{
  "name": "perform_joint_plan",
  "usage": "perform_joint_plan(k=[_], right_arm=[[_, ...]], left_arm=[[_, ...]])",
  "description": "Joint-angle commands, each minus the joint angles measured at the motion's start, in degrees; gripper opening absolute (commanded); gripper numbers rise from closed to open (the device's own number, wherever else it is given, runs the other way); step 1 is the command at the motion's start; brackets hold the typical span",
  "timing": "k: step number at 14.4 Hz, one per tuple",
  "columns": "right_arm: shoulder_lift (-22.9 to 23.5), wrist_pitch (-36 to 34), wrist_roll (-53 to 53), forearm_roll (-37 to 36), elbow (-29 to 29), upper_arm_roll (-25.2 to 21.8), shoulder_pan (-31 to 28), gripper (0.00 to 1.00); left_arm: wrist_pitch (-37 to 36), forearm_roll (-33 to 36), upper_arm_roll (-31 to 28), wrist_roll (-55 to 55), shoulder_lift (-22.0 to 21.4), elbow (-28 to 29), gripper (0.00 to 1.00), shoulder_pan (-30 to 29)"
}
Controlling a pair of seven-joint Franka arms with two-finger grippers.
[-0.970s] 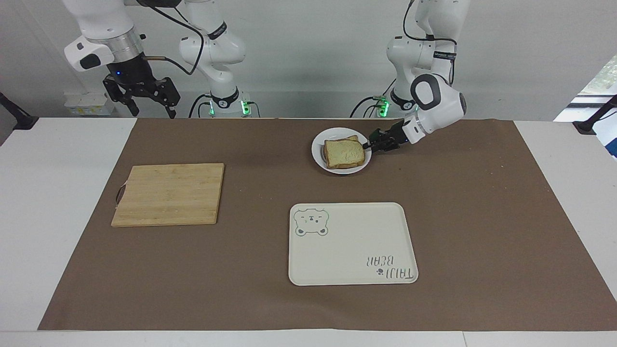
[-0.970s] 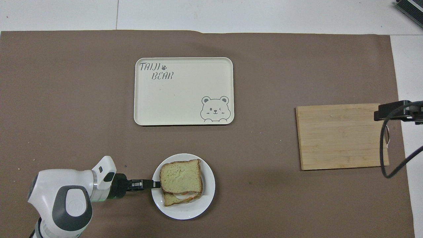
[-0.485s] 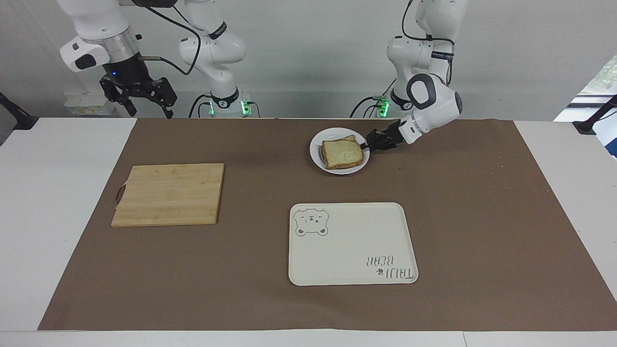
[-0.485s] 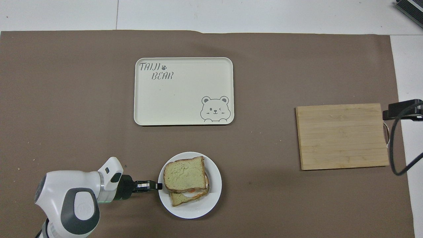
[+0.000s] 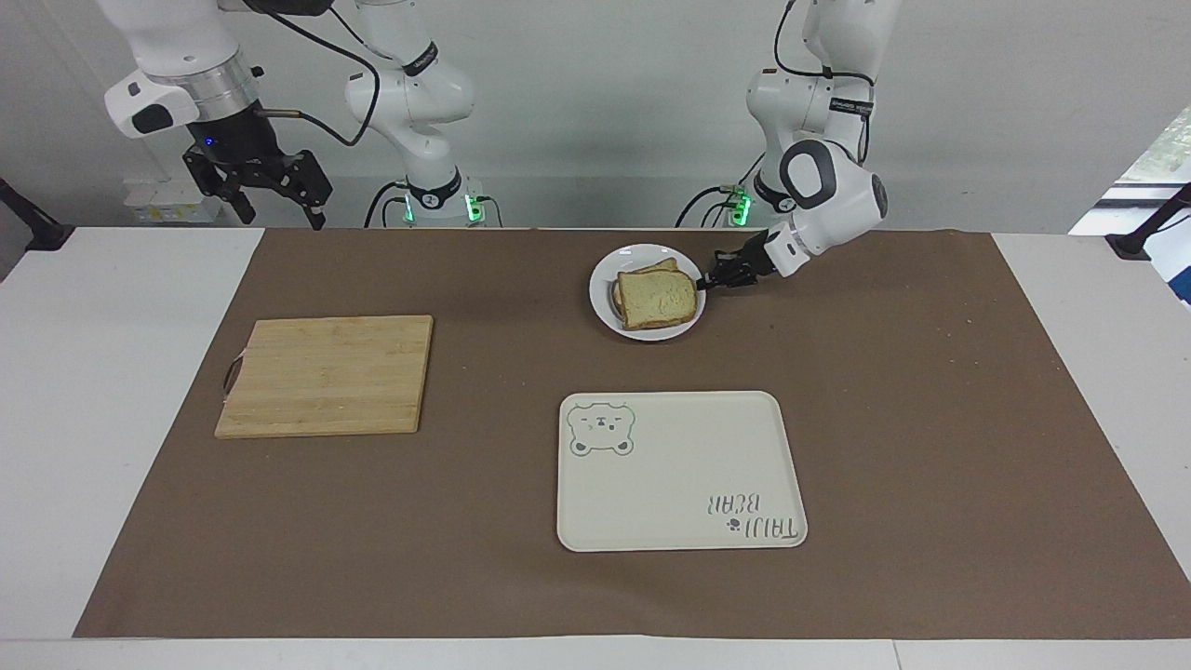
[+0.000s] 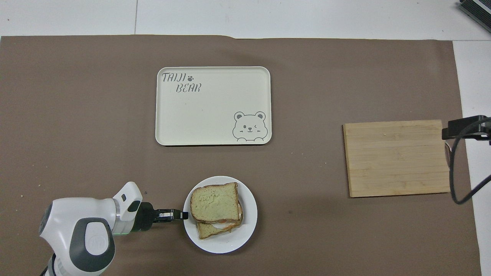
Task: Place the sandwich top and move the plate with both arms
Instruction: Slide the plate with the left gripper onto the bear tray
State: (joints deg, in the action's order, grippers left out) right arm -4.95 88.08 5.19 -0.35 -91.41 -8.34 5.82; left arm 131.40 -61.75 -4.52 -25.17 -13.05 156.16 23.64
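Left gripper [image 5: 707, 280]: your fingers pinch the plate [image 5: 605, 303] rim; keep the pull level.
Sandwich top [image 5: 659, 298]: on the plate, just past your fingertips, resting skewed on the lower slice; go slowly.
Right gripper [image 5: 270, 191]: fingers spread, holding nothing, raised near the cutting board [image 5: 326, 374]; bring it in.

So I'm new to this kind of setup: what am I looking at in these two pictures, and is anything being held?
Two white robot arms work at a table. One picture faces them; the other looks down from above their end. The left pincer sits at the rim of the plate, apparently gripping it. On the plate, the sandwich top lies over another slice. The right pincer waits, open and empty, raised past the cutting board. A bear tray lies farther from the robots than the plate.
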Motion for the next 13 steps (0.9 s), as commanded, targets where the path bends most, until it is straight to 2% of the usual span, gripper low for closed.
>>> perform_joint_plan(k=[1,5,8,11,13], right_arm=[[-0.41,-0.37,-1.41,-0.18,-0.08,0.52,-0.46,1.0],[-0.41,-0.28,-1.32,-0.18,-0.08,0.43,-1.08,1.0],[-0.41,-0.37,-1.41,-0.18,-0.08,0.43,-0.72,1.0],[-0.41,-0.37,-1.32,-0.18,-0.08,0.43,-0.72,1.0],[-0.41,-0.37,-1.41,-0.18,-0.08,0.43,-0.72,1.0]], left_arm=[[-1.49,-0.82,-0.57,-2.33,1.97,-3.21,0.0,-2.27],[-6.59,-0.82,-0.57,-3.31,3.65,-9.19,0.0,-7.63],[-11.85,-0.82,-0.57,-3.31,6.01,-16.04,0.0,-11.76],[-15.99,-0.91,-0.49,-3.39,9.79,-23.33,0.0,-15.28],[-15.92,-2.75,-0.49,-3.31,13.21,-28.69,0.0,-15.82]])
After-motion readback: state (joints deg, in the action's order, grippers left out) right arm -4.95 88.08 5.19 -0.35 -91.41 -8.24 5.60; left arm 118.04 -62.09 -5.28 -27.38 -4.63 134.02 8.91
